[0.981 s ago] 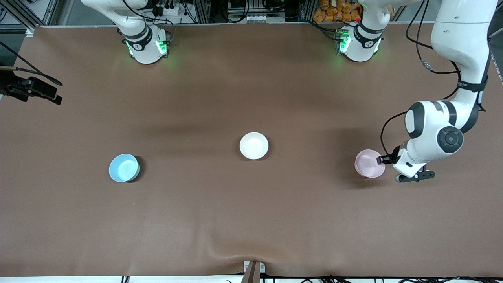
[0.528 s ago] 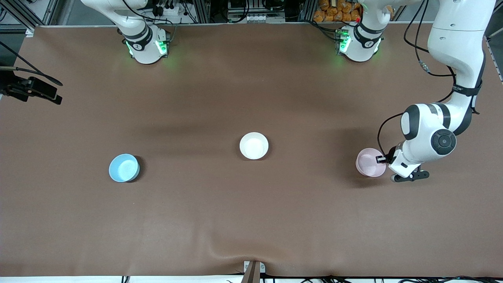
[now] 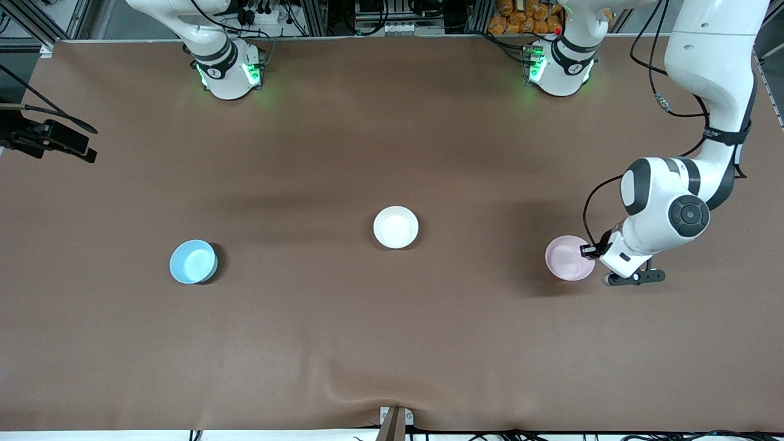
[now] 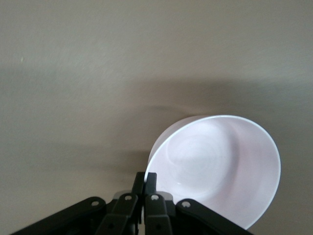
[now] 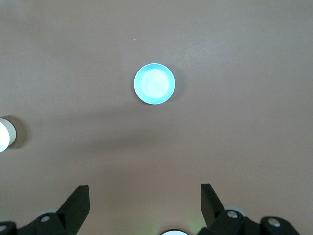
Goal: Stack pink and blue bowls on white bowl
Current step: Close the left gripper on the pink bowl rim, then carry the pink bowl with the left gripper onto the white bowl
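Note:
The pale pink bowl is toward the left arm's end of the table. My left gripper is shut on its rim, one finger inside and one outside, as the left wrist view shows; there the pink bowl looks tilted, just off the cloth. The white bowl sits upright at the table's middle. The sky blue bowl sits toward the right arm's end. My right gripper is open and empty, high above the table, with the blue bowl and the white bowl's edge below it.
A brown cloth covers the table. My black right gripper juts in at the edge by the right arm's end. Both arm bases stand along the edge farthest from the front camera.
My left gripper has carried the pink bowl a short way toward the white bowl and a little nearer the front camera. The other bowls have not moved.

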`<state>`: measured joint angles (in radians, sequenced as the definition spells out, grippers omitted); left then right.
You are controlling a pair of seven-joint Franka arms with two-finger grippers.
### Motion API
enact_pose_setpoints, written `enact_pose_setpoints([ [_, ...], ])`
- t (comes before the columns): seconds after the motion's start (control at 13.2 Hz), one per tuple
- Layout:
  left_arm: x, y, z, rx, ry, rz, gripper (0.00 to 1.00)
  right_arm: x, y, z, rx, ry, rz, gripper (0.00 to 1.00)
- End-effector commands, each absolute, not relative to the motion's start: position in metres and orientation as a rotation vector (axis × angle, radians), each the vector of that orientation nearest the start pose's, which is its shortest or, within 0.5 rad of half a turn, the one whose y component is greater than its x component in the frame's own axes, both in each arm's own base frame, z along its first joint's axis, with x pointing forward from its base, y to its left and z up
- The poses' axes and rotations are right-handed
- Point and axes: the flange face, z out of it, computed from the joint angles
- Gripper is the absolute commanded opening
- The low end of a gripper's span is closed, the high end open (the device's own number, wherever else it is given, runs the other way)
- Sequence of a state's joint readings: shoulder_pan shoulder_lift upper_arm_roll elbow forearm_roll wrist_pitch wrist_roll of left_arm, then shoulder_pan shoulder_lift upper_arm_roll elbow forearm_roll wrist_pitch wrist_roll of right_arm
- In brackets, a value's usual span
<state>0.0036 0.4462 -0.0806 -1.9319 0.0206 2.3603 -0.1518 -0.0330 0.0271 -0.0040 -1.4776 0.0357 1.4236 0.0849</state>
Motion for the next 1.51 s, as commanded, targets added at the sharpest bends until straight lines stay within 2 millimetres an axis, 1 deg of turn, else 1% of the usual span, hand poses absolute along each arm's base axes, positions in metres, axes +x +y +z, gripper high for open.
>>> enact_pose_setpoints([
  [0.0, 0.626, -0.077, 0.296, -3.182, -0.124, -0.056, 0.0, 0.544, -0.017, 0.645, -3.101, 0.206, 0.121, 1.0],
  [0.15, 0.631, -0.121, 0.32, -3.208, -0.176, -0.038, 0.0, 0.546, -0.017, 0.644, -3.104, 0.207, 0.114, 1.0],
  [0.3, 0.632, -0.181, 0.344, -3.251, -0.192, -0.06, 0.0, 0.55, -0.019, 0.639, -3.105, 0.213, 0.118, 1.0],
  [0.38, 0.63, -0.204, 0.35, -3.261, -0.21, -0.072, 0.0, 0.551, -0.02, 0.638, -3.105, 0.215, 0.116, 1.0],
  [0.45, 0.628, -0.228, 0.348, -3.27, -0.193, -0.069, 0.0, 0.552, -0.022, 0.635, -3.104, 0.22, 0.125, 1.0],
  [0.53, 0.626, -0.255, 0.35, -3.283, -0.183, -0.076, 0.0, 0.553, -0.024, 0.634, -3.104, 0.225, 0.128, 1.0],
  [0.6, 0.621, -0.282, 0.349, -3.29, -0.208, -0.071, 0.0, 0.557, -0.025, 0.627, -3.103, 0.227, 0.147, 1.0],
  [0.68, 0.619, -0.298, 0.35, -3.295, -0.25, -0.071, 0.0, 0.563, -0.025, 0.616, -3.105, 0.221, 0.175, 1.0],
  [0.75, 0.614, -0.319, 0.353, -3.306, -0.228, -0.078, 0.0, 0.566, -0.027, 0.613, -3.114, 0.228, 0.171, 1.0],
  [0.83, 0.605, -0.339, 0.351, -3.31, -0.181, -0.07, 0.0, 0.577, -0.025, 0.599, -3.123, 0.218, 0.171, 1.0],
  [0.91, 0.603, -0.345, 0.349, -3.311, -0.169, -0.065, 0.0, 0.586, -0.022, 0.585, -3.128, 0.202, 0.183, 1.0],
  [0.98, 0.605, -0.348, 0.344, -3.315, -0.179, -0.058, 0.0, 0.592, -0.02, 0.572, -3.144, 0.201, 0.214, 1.0],
  [1.06, 0.601, -0.364, 0.343, -3.321, -0.173, -0.056, 0.0, 0.595, -0.026, 0.568, -3.168, 0.214, 0.21, 1.0],
  [1.13, 0.588, -0.392, 0.335, -3.323, -0.144, -0.034, 0.0, 0.604, -0.036, 0.563, -3.165, 0.238, 0.15, 1.0],
  [1.21, 0.584, -0.411, 0.333, -3.329, -0.143, -0.035, 0.0, 0.613, -0.047, 0.561, -3.16, 0.268, 0.068, 1.0],
  [1.28, 0.578, -0.424, 0.331, -3.33, -0.148, -0.032, 0.0, 0.621, -0.061, 0.553, -3.15, 0.303, 0.034, 1.0],
  [1.36, 0.573, -0.431, 0.327, -3.325, -0.157, -0.021, 0.0, 0.627, -0.066, 0.538, -3.148, 0.31, 0.056, 1.0],
  [1.43, 0.57, -0.432, 0.323, -3.32, -0.164, -0.009, 0.0, 0.629, -0.068, 0.522, -3.153, 0.293, 0.107, 1.0],
])
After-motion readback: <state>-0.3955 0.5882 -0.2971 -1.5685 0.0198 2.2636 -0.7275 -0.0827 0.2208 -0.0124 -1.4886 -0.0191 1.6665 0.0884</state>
